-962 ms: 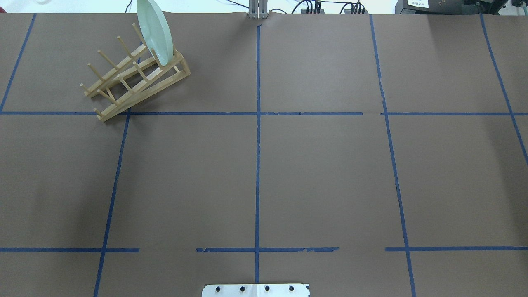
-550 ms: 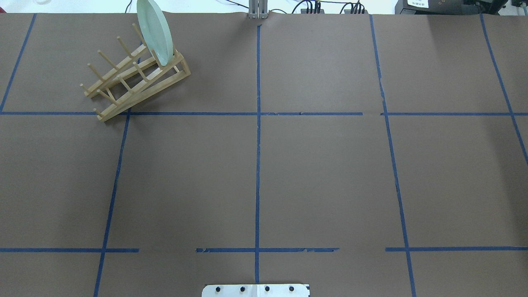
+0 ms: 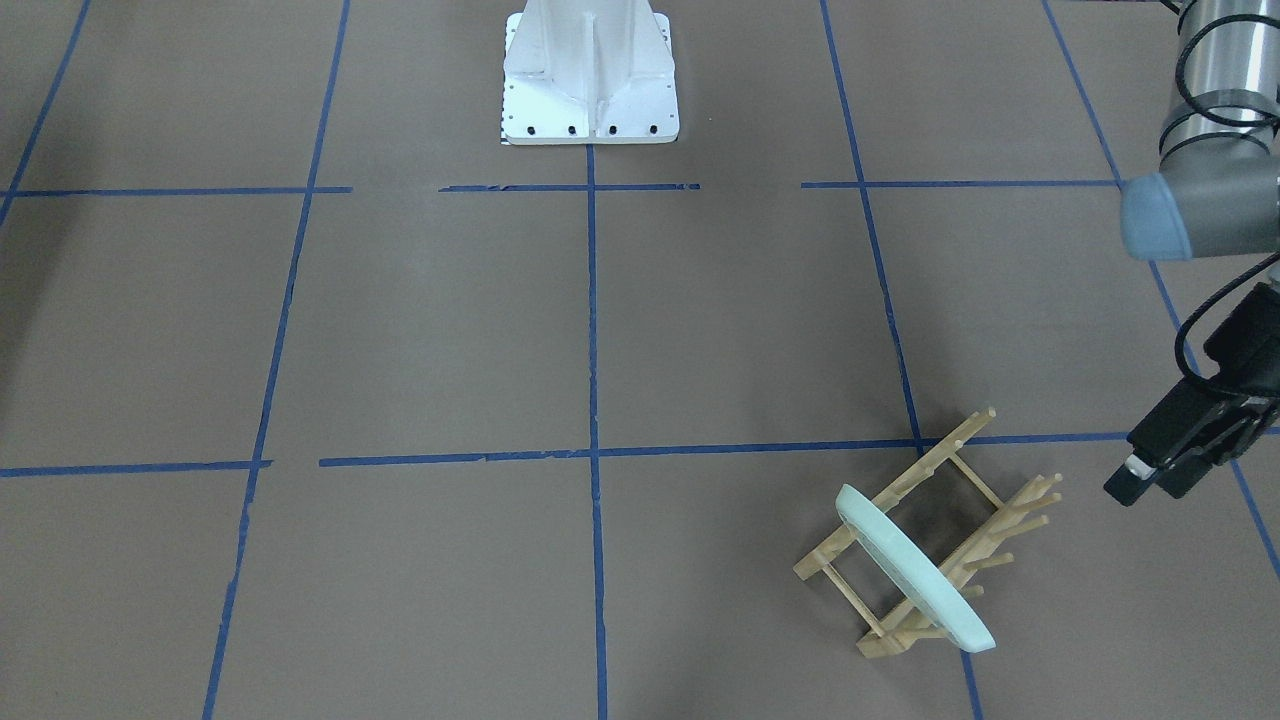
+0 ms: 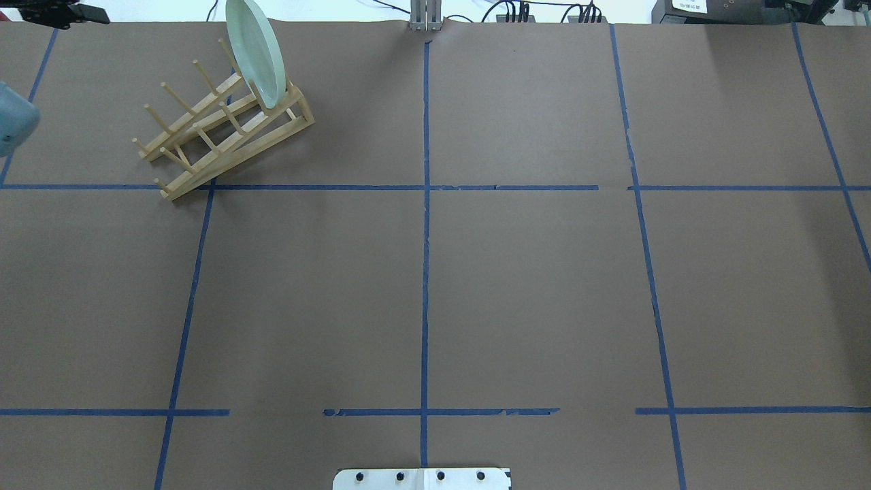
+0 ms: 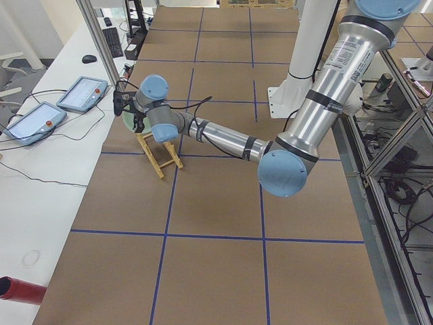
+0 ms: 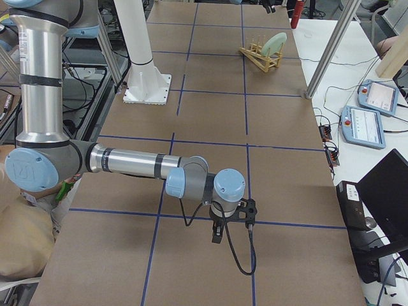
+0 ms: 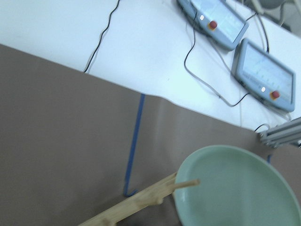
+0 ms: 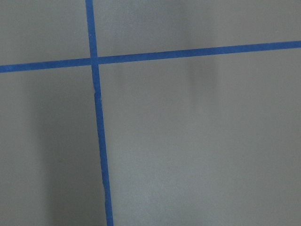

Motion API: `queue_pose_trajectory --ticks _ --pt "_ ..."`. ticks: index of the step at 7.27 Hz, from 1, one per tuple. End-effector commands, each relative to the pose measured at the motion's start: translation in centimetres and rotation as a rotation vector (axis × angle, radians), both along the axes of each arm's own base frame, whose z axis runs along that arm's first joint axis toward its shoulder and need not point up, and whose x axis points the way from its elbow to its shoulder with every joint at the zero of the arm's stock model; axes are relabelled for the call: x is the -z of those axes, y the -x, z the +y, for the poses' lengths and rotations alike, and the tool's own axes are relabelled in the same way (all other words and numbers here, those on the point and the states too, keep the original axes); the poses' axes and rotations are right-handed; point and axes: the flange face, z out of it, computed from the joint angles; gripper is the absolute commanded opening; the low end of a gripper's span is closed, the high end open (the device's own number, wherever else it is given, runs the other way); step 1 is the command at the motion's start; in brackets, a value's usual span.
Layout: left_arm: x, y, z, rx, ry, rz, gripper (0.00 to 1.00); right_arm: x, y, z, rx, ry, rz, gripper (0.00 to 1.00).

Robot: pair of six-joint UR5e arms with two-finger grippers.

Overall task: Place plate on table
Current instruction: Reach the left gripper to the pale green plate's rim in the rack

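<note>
The pale mint-green plate [image 4: 255,54] stands on edge in the end slot of the wooden peg rack [image 4: 224,129], at the far left of the brown table [image 4: 531,286]. In the front view the plate [image 3: 915,570] leans in the rack [image 3: 1000,535]. My left gripper [image 3: 1150,485] hovers beside the rack's pegs, apart from the plate, its fingers apart and empty. It also shows at the overhead view's top left [image 4: 75,13]. The left wrist view shows the plate [image 7: 235,188] close below. My right gripper [image 6: 217,237] hangs low over bare table far from the rack; I cannot tell if it is open.
The white bolted base [image 4: 422,478] sits at the table's near edge. Two teach pendants [image 7: 263,70] lie on the white bench just beyond the rack. A metal post [image 4: 425,17] stands at the far edge.
My left arm has come into the overhead view at the top left, towards the rack. The plate and the rack have not moved.
</note>
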Motion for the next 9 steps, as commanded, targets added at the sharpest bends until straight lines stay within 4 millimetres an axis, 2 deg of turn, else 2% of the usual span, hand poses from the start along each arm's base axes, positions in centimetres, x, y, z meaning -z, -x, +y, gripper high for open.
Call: queue_pose_trajectory --ticks 1,2,4,5,6,7,9 --pt "4.6 -7.3 -4.3 0.098 0.096 0.21 1.0 0.0 0.0 0.0 0.0 0.0 0.0 1.0" --pt "5.3 -7.4 -4.5 0.1 0.139 0.261 1.0 0.1 0.0 -0.1 0.0 -0.001 0.0 1.0" --pt "5.0 -10.0 -3.6 0.06 0.145 0.266 0.97 0.1 0.0 -0.1 0.0 -0.001 0.0 1.0" --pt "4.5 -10.4 -3.5 0.055 0.151 0.261 0.93 0.1 0.0 -0.1 0.0 -0.001 0.0 1.0" --pt "4.6 -10.7 -3.4 0.05 0.149 0.26 0.81 0.1 0.0 -0.1 0.0 -0.001 0.0 1.0" --pt "4.5 -10.7 -3.4 0.05 0.149 0.26 0.73 0.1 0.0 -0.1 0.0 -0.001 0.0 1.0" --pt "4.2 -11.1 -3.4 0.047 0.151 0.254 0.71 0.0 0.0 0.0 0.0 0.0 0.0 1.0"
